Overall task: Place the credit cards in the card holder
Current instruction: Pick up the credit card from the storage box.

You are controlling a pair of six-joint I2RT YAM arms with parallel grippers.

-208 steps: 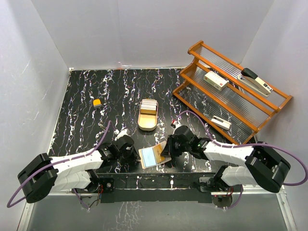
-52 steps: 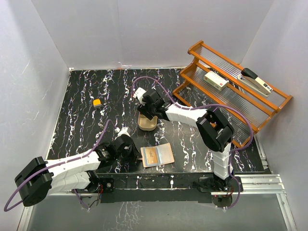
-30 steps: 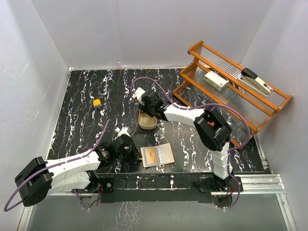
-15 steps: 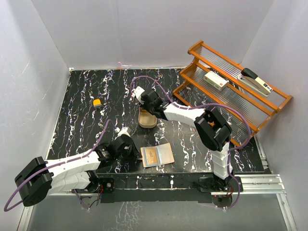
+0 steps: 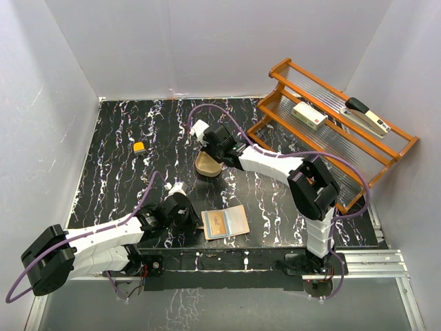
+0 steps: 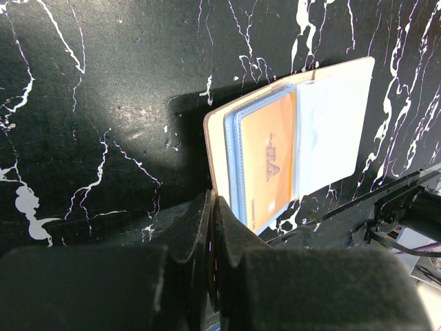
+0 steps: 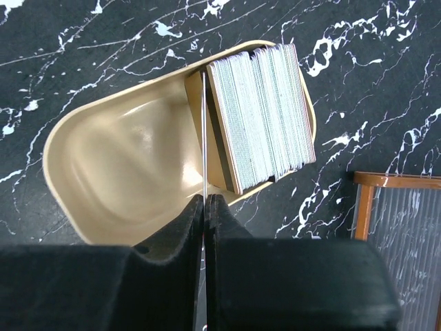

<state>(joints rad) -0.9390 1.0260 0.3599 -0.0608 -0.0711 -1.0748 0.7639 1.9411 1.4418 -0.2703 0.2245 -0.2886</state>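
The tan card holder (image 5: 224, 222) lies open flat near the table's front edge, an orange card in its clear slot (image 6: 269, 162). My left gripper (image 6: 212, 207) is shut on the holder's left edge, pinning it. A stack of pale credit cards (image 7: 262, 114) stands on edge in the far end of the gold oval tray (image 7: 117, 172). My right gripper (image 7: 205, 200) is shut on one thin credit card (image 7: 204, 131), seen edge-on, held above the tray just left of the stack. In the top view the right gripper (image 5: 210, 146) is over the tray (image 5: 205, 167).
A wooden tiered rack (image 5: 331, 138) stands at the back right with a white box with a red mark (image 5: 309, 115), a stapler (image 5: 367, 116) and another small white item. A small orange object (image 5: 139, 147) lies at the left.
My right arm swung from beside the card holder to the gold tray, closed on a card, and has lifted slightly. The left arm has stayed holding the card holder.
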